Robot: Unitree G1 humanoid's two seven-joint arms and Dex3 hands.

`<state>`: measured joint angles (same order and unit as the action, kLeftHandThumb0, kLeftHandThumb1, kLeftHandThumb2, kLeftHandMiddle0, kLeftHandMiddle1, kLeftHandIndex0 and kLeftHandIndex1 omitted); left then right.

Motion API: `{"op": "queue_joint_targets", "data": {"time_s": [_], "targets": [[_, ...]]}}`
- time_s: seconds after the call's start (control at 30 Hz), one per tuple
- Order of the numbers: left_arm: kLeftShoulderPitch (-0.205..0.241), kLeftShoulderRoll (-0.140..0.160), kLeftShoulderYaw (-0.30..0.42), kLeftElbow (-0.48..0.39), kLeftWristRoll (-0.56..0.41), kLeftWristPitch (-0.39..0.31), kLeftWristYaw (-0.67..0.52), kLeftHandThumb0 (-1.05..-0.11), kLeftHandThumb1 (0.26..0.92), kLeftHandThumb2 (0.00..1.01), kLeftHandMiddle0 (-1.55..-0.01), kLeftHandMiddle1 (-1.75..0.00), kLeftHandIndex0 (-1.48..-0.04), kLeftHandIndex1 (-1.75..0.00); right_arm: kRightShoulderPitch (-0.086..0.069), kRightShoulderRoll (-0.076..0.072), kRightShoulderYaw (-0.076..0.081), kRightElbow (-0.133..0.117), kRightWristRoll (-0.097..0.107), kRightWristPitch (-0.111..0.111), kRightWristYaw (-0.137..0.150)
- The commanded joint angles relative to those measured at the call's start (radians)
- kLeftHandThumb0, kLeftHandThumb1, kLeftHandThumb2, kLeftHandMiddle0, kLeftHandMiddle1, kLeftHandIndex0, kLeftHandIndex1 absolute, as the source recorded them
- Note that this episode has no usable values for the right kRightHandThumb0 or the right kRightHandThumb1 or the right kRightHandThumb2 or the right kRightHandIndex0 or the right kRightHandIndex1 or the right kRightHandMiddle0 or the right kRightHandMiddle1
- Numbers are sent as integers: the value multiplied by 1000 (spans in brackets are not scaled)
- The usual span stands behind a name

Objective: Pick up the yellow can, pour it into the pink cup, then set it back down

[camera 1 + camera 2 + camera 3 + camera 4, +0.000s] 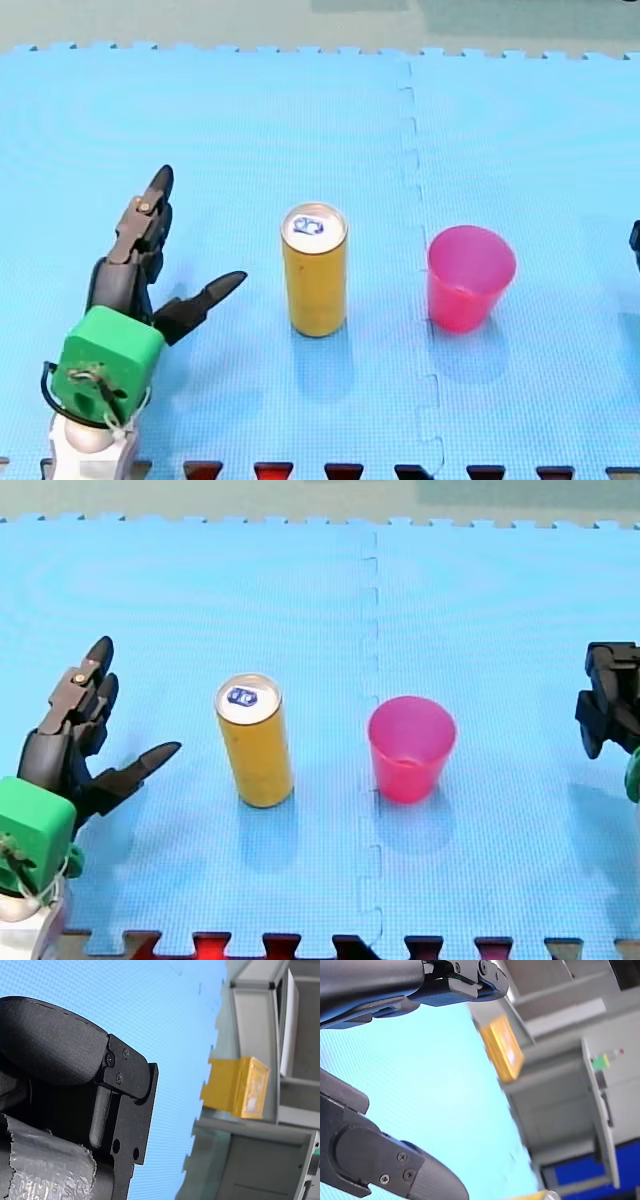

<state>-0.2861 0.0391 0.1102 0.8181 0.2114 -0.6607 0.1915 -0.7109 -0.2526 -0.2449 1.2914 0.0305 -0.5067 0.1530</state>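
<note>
Approaching the can is judged to be the step in hand; no grasp has been made. Nearest, at the lower left of the head views, the left robot hand (pixel 135 275) is seen over the blue foam mat (pixel 250 130), released and carrying nothing, with a green housing (pixel 105 365) at its wrist. Beyond it and to its right, clearly apart from it, the yellow can (pixel 315 272) stands upright on the mat, silver top up. The pink cup (pixel 468 280) stands upright on the can's other side, near but not touching. Next move, as judged: the left robot hand is to be brought across to the can's side and closed round its body, and the can is to be carried level until it is over the cup. At the right edge the right robot hand (pixel 608 712) is cut off by the frame; released or clenched cannot be told. Whether the can is opened or full cannot be made out. In the first wrist view a yellow box (pixel 240 1087) on a grey frame is noted past the mat's edge; what it is cannot be told.
</note>
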Motion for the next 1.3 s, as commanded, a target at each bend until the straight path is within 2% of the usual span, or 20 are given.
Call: {"op": "queue_joint_targets", "data": {"time_s": [0.0, 0.23, 0.77, 1.13, 1.17, 1.2, 1.27], "targets": [[-12, 131, -193, 5, 475, 74, 572, -417, 801, 15, -257, -7, -273, -5, -1, -10, -3, 0, 4, 3, -2], [-22, 135, -220, 22, 521, 95, 651, -372, 810, 6, -258, -4, -278, -3, -3, -11, -3, 1, 3, 4, 0], [-57, 148, -284, 87, 593, 122, 818, -388, 825, 3, -267, -4, -280, -1, -8, -13, -7, -1, 8, 7, 11], [-92, 168, -365, 157, 554, 92, 899, -398, 832, 2, -277, -5, -288, -2, -6, -13, -8, -1, 8, 7, 12], [-94, 170, -369, 163, 545, 79, 895, -410, 836, 4, -279, -5, -289, -2, -6, -13, -8, -1, 8, 7, 13], [-96, 171, -369, 173, 518, 36, 865, -426, 838, 4, -279, -5, -290, -2, -6, -13, -9, -1, 9, 7, 14], [-98, 173, -365, 192, 465, -44, 797, -633, 826, 3, -278, -3, -292, -2, -6, -12, -10, -1, 10, 7, 15]]}}
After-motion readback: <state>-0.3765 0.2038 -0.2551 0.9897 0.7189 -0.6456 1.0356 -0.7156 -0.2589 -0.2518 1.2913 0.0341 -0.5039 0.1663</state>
